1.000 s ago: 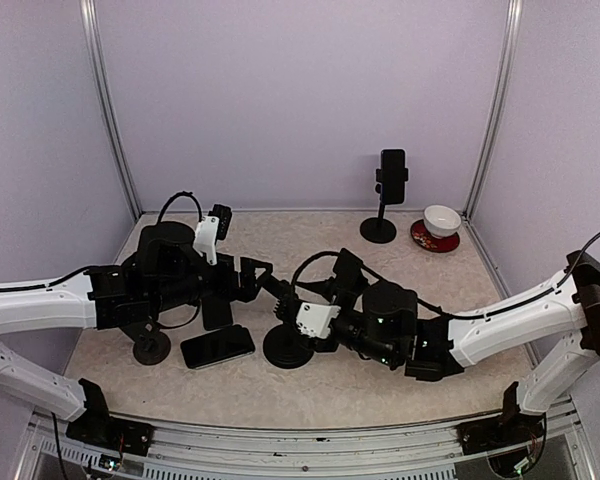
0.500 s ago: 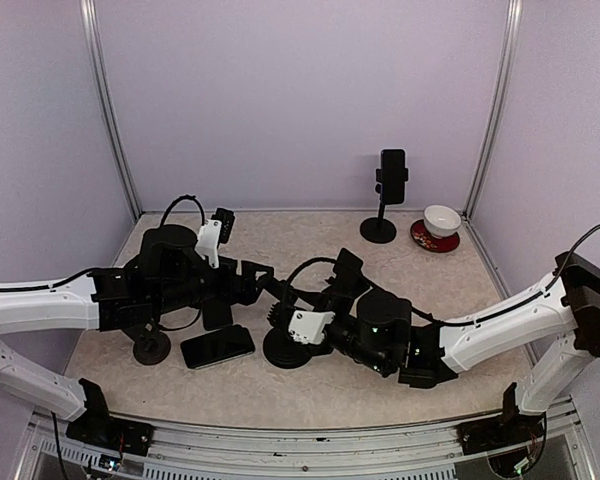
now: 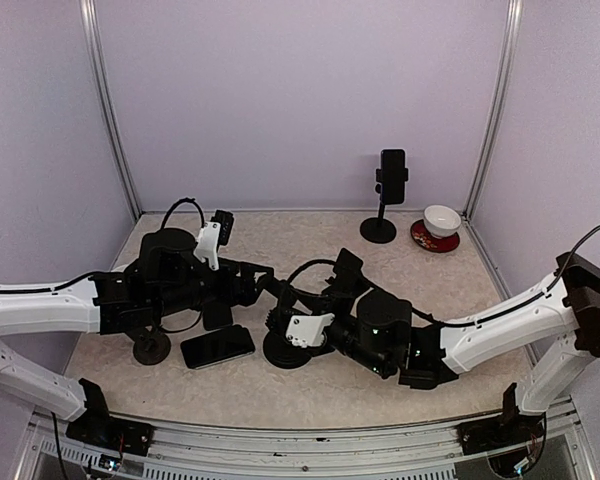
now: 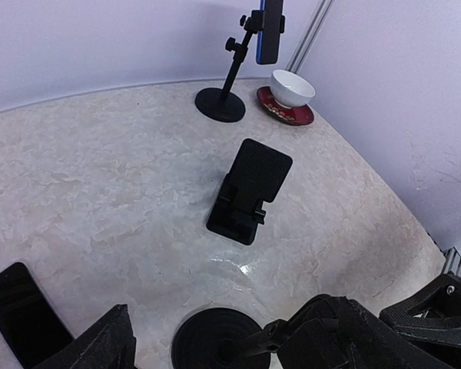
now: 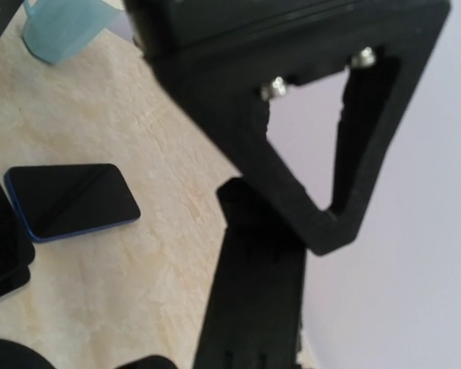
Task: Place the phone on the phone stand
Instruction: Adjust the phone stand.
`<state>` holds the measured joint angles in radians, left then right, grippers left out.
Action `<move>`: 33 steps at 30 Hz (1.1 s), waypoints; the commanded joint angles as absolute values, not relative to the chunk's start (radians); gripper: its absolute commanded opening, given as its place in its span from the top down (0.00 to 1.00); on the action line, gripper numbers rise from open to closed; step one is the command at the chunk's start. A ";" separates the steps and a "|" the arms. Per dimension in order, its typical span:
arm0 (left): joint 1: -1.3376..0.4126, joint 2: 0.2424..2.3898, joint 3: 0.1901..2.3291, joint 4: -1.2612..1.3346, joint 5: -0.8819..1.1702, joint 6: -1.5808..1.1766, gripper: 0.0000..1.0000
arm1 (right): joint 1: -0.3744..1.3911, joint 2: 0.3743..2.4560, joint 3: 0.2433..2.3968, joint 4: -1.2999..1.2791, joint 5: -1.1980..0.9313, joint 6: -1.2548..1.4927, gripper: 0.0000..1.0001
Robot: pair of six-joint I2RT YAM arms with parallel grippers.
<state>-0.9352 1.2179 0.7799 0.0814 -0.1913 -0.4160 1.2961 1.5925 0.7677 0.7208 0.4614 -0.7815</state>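
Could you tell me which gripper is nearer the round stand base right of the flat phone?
Right. The right gripper is directly over that round stand base; the left gripper is farther back and left.

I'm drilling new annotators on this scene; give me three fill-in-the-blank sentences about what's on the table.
The white bowl sits on a ___ saucer.
The loose phone lies ___ on the table.
The far stand beside the bowl holds a ___.
Missing: red; flat; phone.
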 commanded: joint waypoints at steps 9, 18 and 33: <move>-0.928 1.189 0.719 0.081 -0.163 -0.444 0.15 | 1.285 1.531 0.815 0.498 0.402 -0.771 0.88; -0.928 1.177 0.686 0.105 -0.136 -0.475 0.20 | 1.261 1.485 0.866 0.343 0.345 -0.742 0.91; -0.958 1.180 0.647 0.142 -0.121 -0.515 0.27 | 1.226 1.444 0.943 0.140 0.280 -0.742 0.92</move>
<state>-0.9474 1.1824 0.6846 0.1905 -0.1162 -0.5102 1.2411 1.4750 0.9009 0.2539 0.3256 -0.7666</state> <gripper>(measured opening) 0.744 0.263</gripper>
